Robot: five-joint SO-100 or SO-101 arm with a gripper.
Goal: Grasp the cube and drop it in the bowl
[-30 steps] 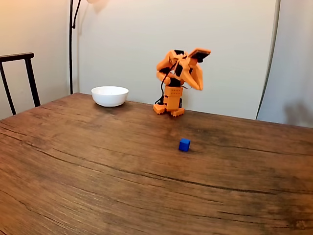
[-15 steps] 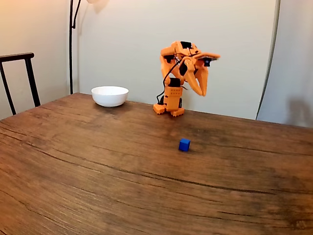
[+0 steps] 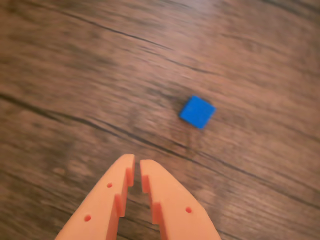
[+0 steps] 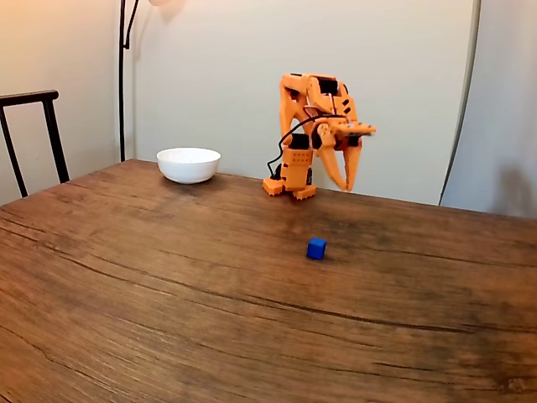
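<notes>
Cube [image 4: 316, 248]: one, on table [image 4: 168, 294]. Bowl [image 4: 189, 164]: one. Claw [image 3: 137, 170] nearly closed, empty, above table.

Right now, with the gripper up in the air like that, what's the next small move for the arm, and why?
Probably open the jaws and swing down toward the cube. In the wrist view the gripper is nearly closed and empty, with the cube ahead and to its right. In the fixed view it hangs well above the table, while the cube lies untouched, far from the bowl.

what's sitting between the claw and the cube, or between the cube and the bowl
Nothing visible. Bare wooden table lies between the claw and the blue cube, and between the cube and the white bowl.
</notes>
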